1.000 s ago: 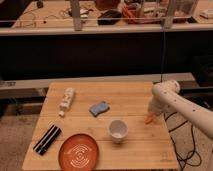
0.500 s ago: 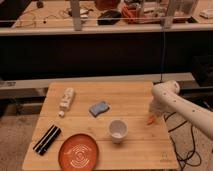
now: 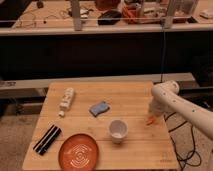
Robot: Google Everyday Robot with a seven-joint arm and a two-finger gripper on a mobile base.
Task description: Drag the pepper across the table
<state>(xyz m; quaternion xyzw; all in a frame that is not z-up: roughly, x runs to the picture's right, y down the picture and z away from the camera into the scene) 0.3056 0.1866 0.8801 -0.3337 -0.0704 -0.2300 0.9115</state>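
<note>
So where's the pepper (image 3: pixel 149 120) sitting right now?

me: Near the right edge of the table (image 3: pixel 135 95), off to the right of the white cup (image 3: pixel 117 130). My gripper (image 3: pixel 153 114) is down right at it, fingers pressed together. Can't tell if it's actually pinched.

them: What else is around?

me: Blue sponge (image 3: pixel 99 108) mid-table, orange plate (image 3: pixel 78 152) up front, black block (image 3: pixel 47 139) and white bottle (image 3: pixel 66 99) on the left.

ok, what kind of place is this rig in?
Probably a robotics lab or workshop: a cluttered bench runs behind, and the light wood table carries test props: white cup, orange plate. The gripper sits low at the table's right edge, by the pepper.
</note>
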